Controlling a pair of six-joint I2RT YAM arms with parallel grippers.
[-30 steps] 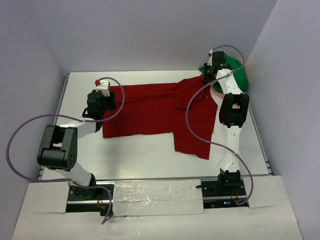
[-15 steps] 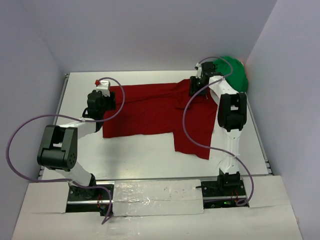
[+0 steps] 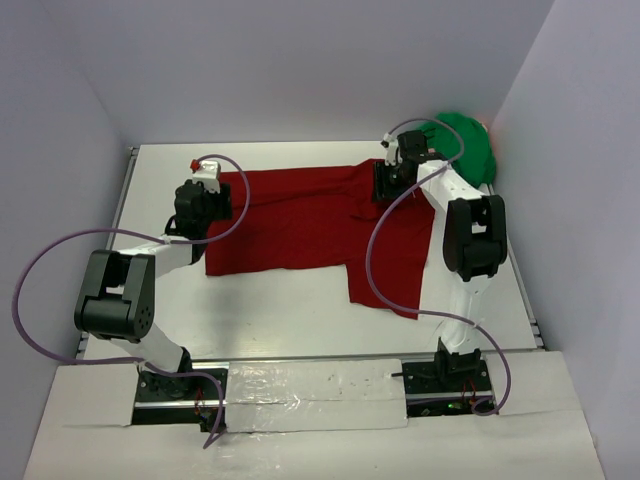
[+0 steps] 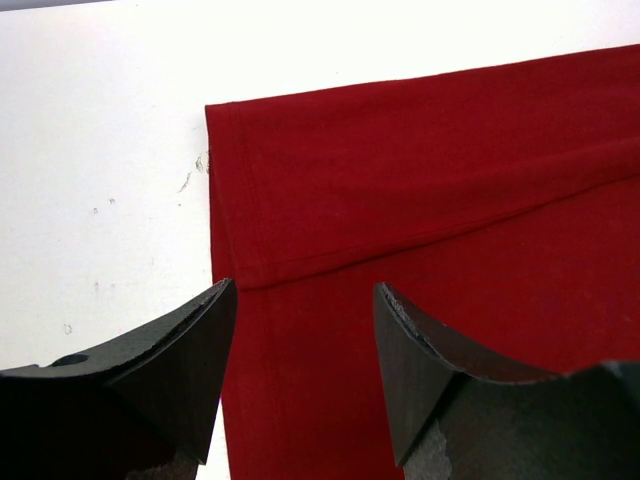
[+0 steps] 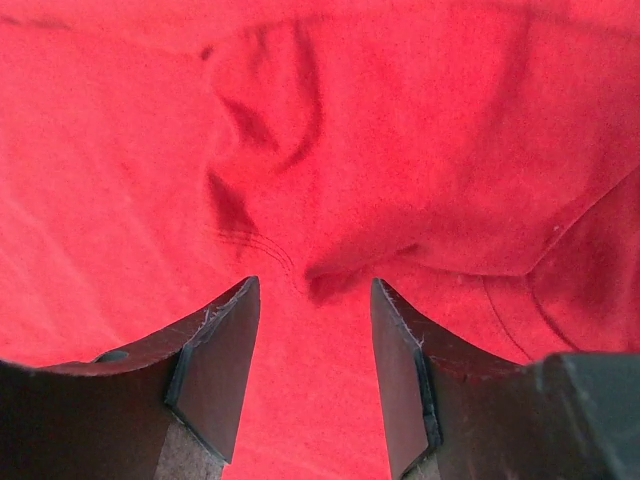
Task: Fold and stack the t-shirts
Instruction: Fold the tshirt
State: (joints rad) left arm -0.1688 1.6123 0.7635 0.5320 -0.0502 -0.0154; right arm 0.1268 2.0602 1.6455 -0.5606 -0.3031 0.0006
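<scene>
Dark red t-shirt [image 3: 290, 220] lies spread flat across the middle of the white table [image 3: 300, 320]. Your left gripper [image 4: 305, 300] stands spread over its hemmed left edge, holding nothing. Your right gripper [image 5: 312, 290] is spread above a rumpled fold at the shirt's far right. 1 green t-shirt [image 3: 465, 145] sits bunched in the far right corner.

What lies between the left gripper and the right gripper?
Only the dark red t-shirt, spread from left gripper to right gripper; clearest in the top view.
</scene>
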